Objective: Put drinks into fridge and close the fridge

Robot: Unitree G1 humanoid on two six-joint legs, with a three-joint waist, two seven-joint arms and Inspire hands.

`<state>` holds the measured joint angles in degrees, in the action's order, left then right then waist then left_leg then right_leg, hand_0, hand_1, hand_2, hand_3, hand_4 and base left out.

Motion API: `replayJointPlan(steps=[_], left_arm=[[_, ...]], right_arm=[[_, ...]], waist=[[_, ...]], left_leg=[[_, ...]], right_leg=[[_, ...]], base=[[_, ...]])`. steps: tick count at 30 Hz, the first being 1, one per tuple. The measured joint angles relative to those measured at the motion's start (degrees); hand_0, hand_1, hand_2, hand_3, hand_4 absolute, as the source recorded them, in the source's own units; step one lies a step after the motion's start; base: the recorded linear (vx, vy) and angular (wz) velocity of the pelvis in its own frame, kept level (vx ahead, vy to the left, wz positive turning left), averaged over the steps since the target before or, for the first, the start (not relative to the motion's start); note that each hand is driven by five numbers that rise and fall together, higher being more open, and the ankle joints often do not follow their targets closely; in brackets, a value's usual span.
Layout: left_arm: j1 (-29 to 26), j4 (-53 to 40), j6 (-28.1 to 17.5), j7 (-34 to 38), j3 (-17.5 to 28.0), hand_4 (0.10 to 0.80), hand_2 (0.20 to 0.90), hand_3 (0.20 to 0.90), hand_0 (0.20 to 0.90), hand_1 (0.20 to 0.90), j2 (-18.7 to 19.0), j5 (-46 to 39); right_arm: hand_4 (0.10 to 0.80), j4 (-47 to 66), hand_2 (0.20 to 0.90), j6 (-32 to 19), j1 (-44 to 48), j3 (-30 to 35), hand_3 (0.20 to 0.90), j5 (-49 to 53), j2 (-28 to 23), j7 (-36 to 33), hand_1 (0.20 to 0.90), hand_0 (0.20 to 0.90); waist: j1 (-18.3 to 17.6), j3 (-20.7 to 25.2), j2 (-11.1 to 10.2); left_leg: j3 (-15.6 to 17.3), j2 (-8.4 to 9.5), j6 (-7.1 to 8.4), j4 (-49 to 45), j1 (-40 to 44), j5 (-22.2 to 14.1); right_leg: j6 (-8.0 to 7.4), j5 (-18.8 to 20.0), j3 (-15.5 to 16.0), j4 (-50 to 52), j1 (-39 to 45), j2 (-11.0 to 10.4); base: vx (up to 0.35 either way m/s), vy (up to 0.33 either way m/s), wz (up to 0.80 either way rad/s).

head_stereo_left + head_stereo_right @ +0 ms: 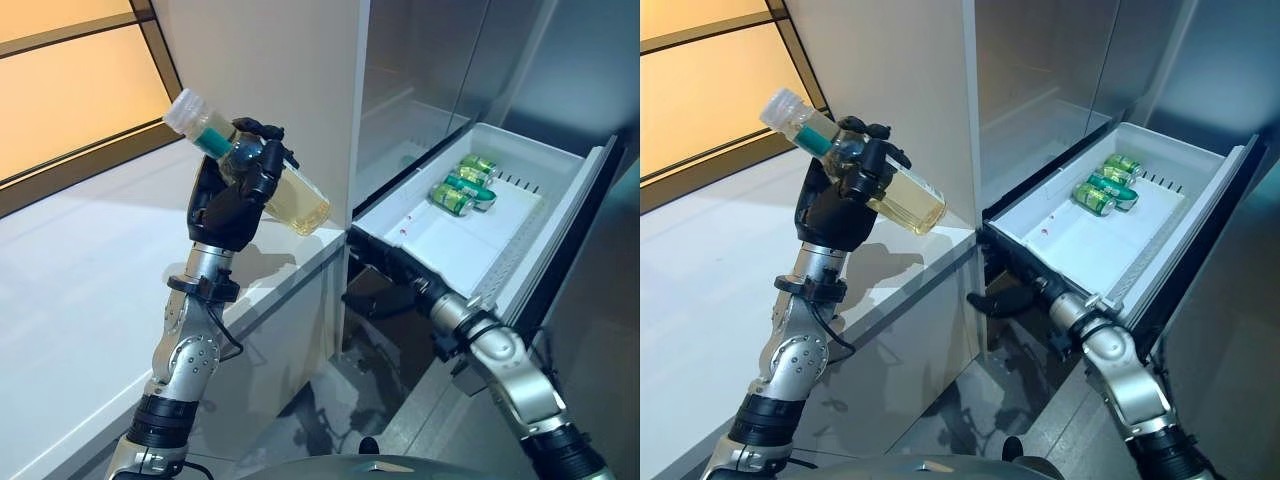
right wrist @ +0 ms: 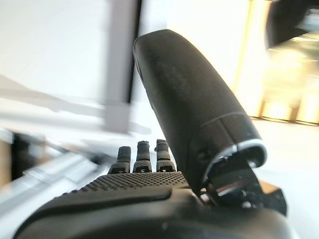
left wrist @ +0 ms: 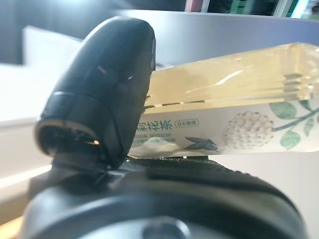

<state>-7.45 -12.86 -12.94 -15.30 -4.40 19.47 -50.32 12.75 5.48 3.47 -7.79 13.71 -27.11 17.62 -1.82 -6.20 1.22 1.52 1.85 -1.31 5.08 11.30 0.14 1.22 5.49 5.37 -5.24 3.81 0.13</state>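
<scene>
My left hand is shut on a clear bottle of pale yellow drink with a green label. It holds the bottle tilted, cap up and to the left, above the white counter. In the left wrist view my thumb lies across the bottle. The fridge's white drawer is pulled out to the right of the bottle. Green cans lie at its far end. My right hand is open and empty, reaching under the drawer's near left corner; it also shows in the right wrist view.
A tall white fridge side panel stands between the counter and the drawer. The grey fridge front stands closed above the drawer. An orange-lit window runs behind the counter. The drawer's near part is bare.
</scene>
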Motion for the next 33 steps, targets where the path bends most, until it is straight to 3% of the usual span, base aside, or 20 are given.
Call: replayJointPlan(steps=[9, 18, 33], left_arm=[[-0.1, 0.1, 0.0, 0.3, -1.2, 0.1, 0.3, 0.2, 0.3, 0.3, 1.7, 10.0], [-3.7, 0.1, -1.0, 4.5, -6.7, 0.1, 0.3, 0.2, 0.3, 0.3, 4.7, 17.1], [-7.5, 0.1, -2.3, 6.6, -8.6, 0.1, 0.3, 0.2, 0.3, 0.3, 6.4, 21.1]], right_arm=[[0.8, 5.6, 0.9, -1.8, 2.8, 0.4, 0.9, 4.6, -0.9, 0.2, 0.9, 0.9], [0.8, 5.5, 0.9, 4.2, 7.3, -4.7, 0.9, 8.3, -1.9, 0.1, 0.9, 0.9], [0.8, 5.5, 0.9, 8.6, 10.9, -8.5, 0.9, 12.1, -3.4, -1.2, 0.9, 0.9]], waist=[[-0.1, -0.1, 0.0], [-0.1, -0.2, -0.2], [0.4, -0.7, -1.0]], left_leg=[[0.9, -0.37, 0.31, 0.0, 0.0, -0.2], [1.2, -0.44, 0.35, 0.0, 0.2, -0.2], [1.2, -0.41, 0.36, 0.0, 0.2, -0.2]], right_leg=[[0.36, 0.3, -0.8, 0.0, -0.5, 0.5], [0.39, 0.3, -1.0, 0.0, -0.5, 0.6], [0.51, 0.4, -1.0, 0.0, -0.5, 0.6]], base=[[-0.011, -0.017, -0.05], [-0.003, -0.006, -0.01], [0.0, 0.0, 0.0]])
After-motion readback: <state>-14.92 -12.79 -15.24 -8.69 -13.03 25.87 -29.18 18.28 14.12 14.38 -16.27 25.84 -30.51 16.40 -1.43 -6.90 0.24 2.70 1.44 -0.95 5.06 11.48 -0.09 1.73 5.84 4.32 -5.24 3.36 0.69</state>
